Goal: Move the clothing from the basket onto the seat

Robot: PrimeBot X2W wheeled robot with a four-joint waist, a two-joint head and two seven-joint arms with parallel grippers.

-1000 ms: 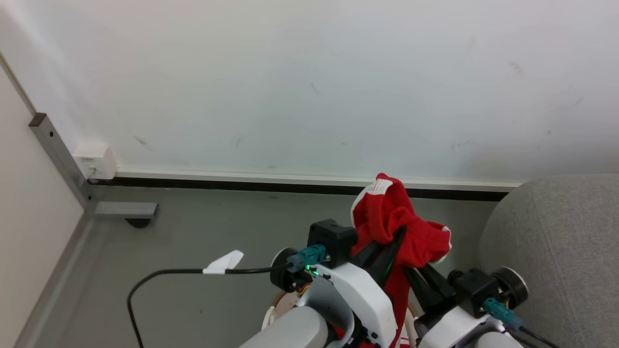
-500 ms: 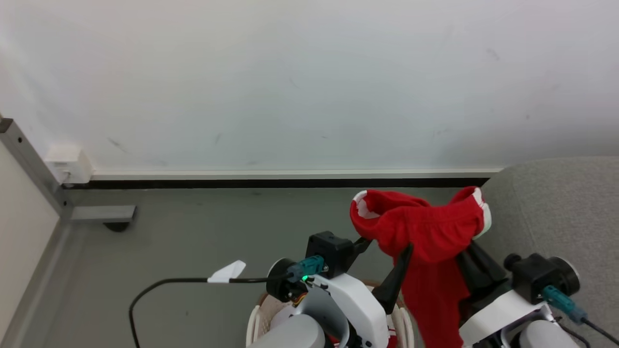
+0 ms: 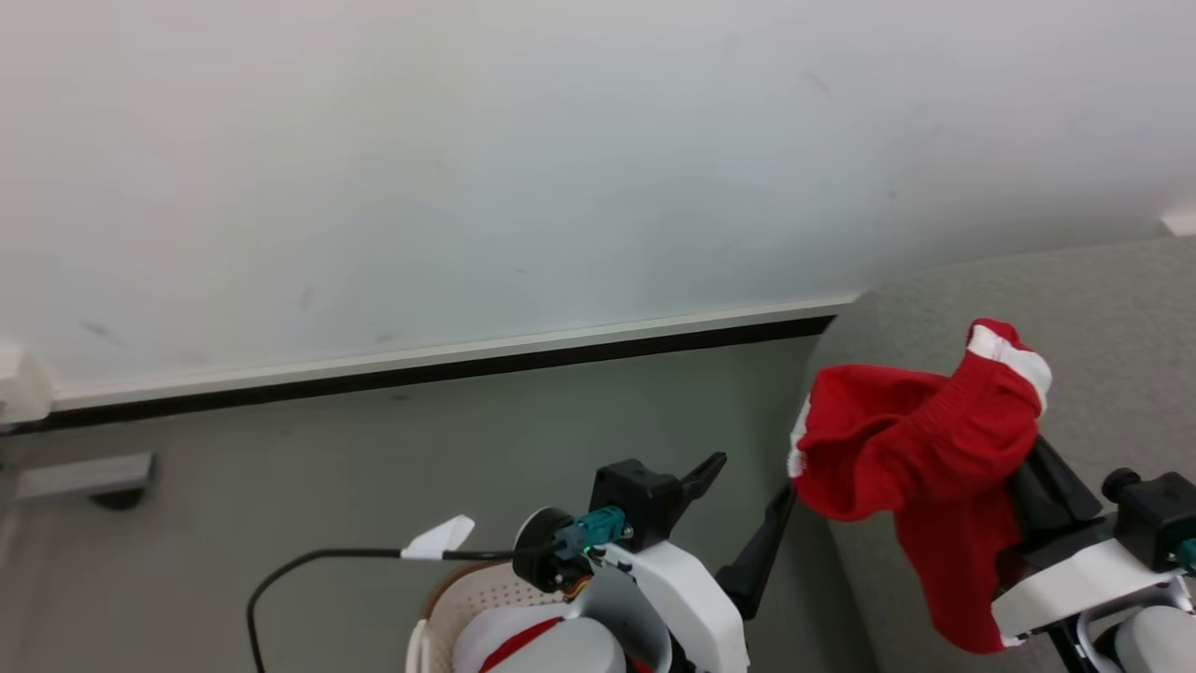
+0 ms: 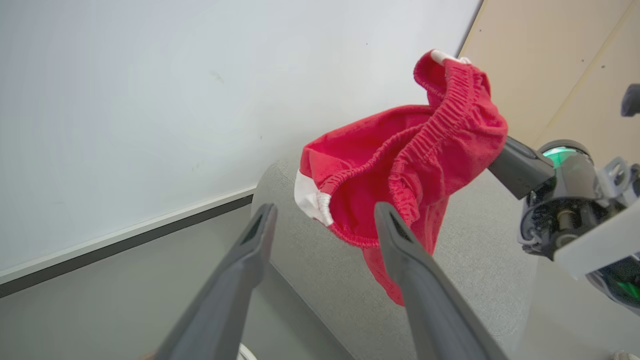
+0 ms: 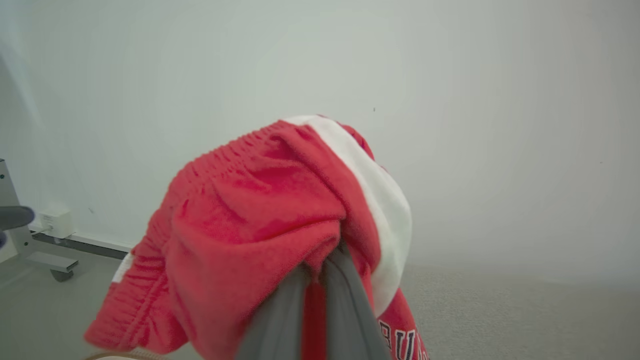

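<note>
Right hand clamped shut, both dark fingers pinched deep into a bunch of the soft red sports shorts with the white side panel and gathered elastic waistband. The cloth balloons over the fingertips, and one leg, black white-edged letters on it, hangs below the wrist. Beneath and beyond that hand lies the large light grey fabric sofa, the dangling hem just above its rounded end. Off to its left, the left hand stands wide open and empty, the shorts ahead of its fingertips and apart from them. Below that left hand sits the small cream-white perforated plastic basket with a brown rim, more white-and-red clothing inside.

The carry is under way, I'd judge. To land it well, take the right hand further in over the cushion and lower until the hanging leg pools on the fabric, then let go. Release too near the rounded edge and the shorts may slide to the grey floor.
</note>
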